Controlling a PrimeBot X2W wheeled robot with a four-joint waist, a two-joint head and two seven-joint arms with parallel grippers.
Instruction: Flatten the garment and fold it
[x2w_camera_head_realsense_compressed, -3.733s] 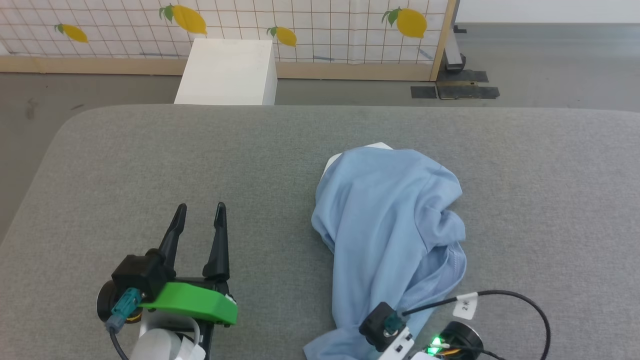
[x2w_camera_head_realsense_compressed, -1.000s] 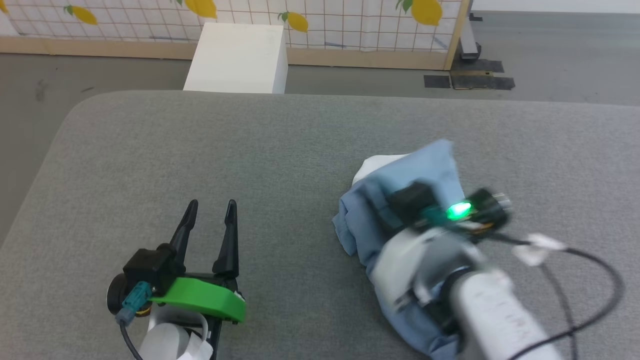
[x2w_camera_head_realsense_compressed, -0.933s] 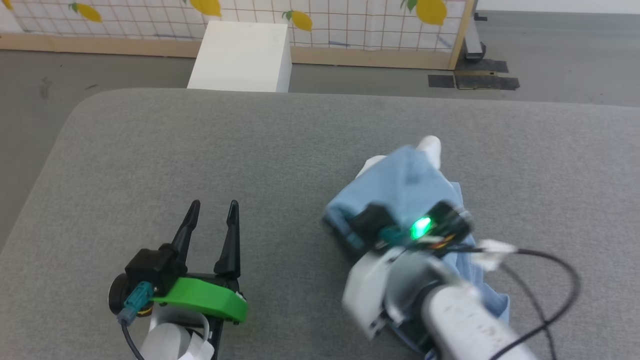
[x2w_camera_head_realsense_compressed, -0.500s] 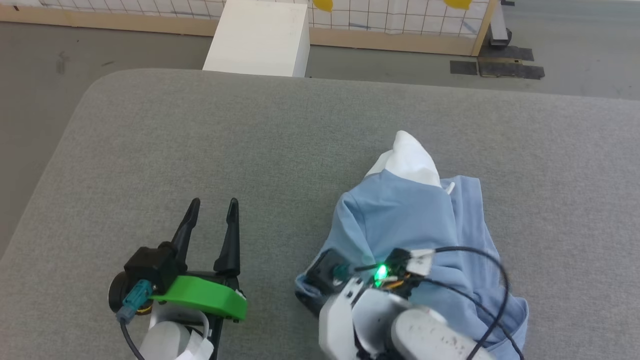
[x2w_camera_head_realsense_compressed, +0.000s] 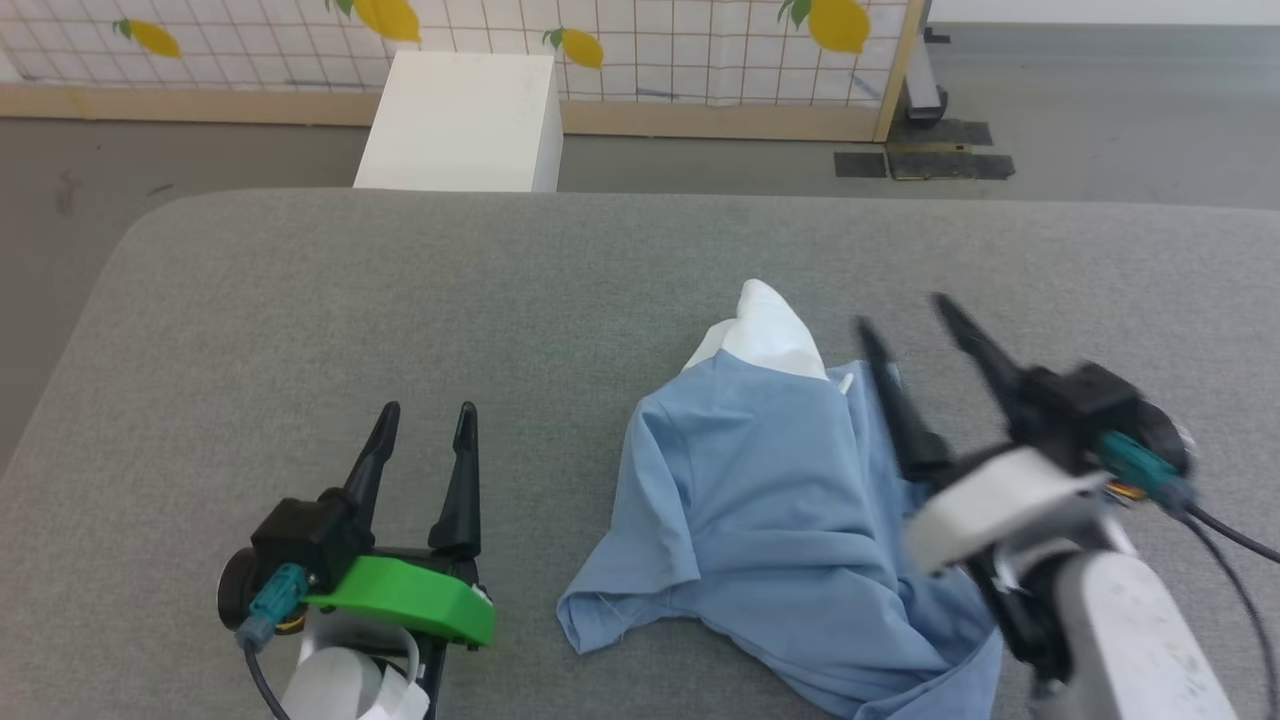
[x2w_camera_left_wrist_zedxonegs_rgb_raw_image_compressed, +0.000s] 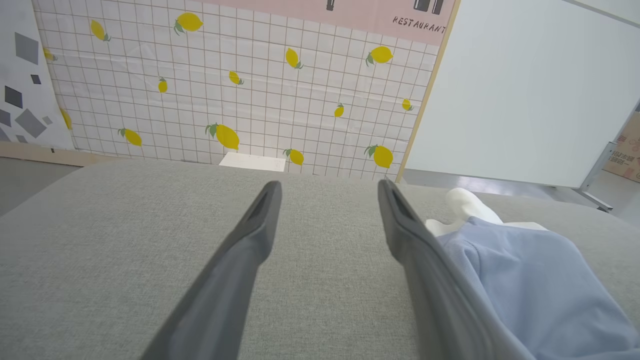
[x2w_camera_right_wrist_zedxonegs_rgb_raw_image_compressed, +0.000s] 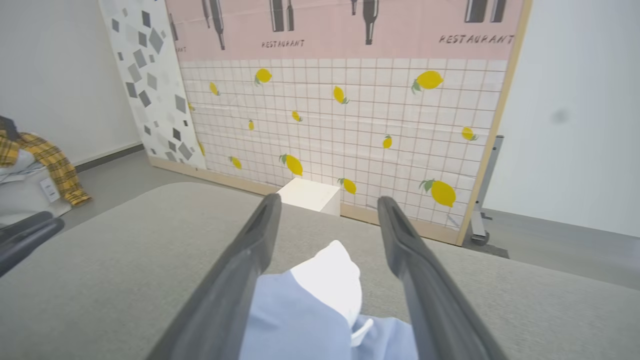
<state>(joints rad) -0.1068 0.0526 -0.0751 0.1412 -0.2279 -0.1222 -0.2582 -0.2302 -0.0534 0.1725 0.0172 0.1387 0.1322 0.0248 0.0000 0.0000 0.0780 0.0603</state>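
The light blue polo shirt (x2w_camera_head_realsense_compressed: 770, 500) lies in a rumpled heap on the right half of the grey fabric-covered desk (x2w_camera_head_realsense_compressed: 400, 280). Its white collar (x2w_camera_head_realsense_compressed: 765, 330) pokes up at the far end and one short sleeve (x2w_camera_head_realsense_compressed: 655, 460) shows on the side toward the desk's middle. The nearer cloth bunches into thick folds, and we cannot make out the placket or the hem line with any certainty. We judge that we are early in the flattening step: nothing is spread out yet and no fold is made. Our right tool (x2w_camera_head_realsense_compressed: 900, 313) hangs over the shirt's right edge near the collar, its two fingers spread wide with nothing between them; whether a fingertip brushes the cloth we cannot tell. Our left tool (x2w_camera_head_realsense_compressed: 428, 410) hovers well above bare desk to the left of the shirt, apart from it, fingers likewise parted and empty. Beyond the desk's far edge stand a white box (x2w_camera_head_realsense_compressed: 460, 120) and a lemon-print panel (x2w_camera_head_realsense_compressed: 650, 40), both out of our way. The next move, as we see it, calls for a hold on two telling points, one per tool: the shoulders beside the collar, or two hem corners. From there we can draw the cloth apart and lay it flat. The left tool needs to come across to the sleeve side, and each pinch should take a single layer, since the fabric looks soft and doubles over itself.
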